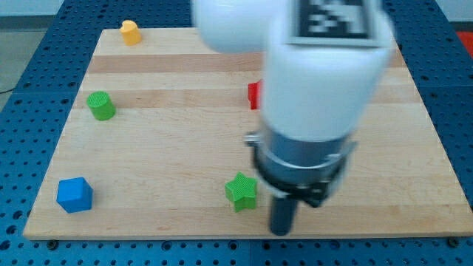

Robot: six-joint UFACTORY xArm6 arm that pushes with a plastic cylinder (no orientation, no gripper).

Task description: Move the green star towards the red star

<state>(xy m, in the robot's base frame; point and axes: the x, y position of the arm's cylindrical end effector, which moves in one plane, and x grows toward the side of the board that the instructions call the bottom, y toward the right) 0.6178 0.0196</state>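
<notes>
The green star lies near the view's bottom, at the middle of the wooden board. My tip is just to its lower right, a small gap apart, near the board's bottom edge. A red block shows only as a sliver at the middle of the board, above the green star; the white arm hides most of it, so its shape cannot be made out.
A green cylinder stands at the left. A blue cube sits at the bottom left corner. A yellow block is at the top left. The large white arm covers the board's upper middle and right.
</notes>
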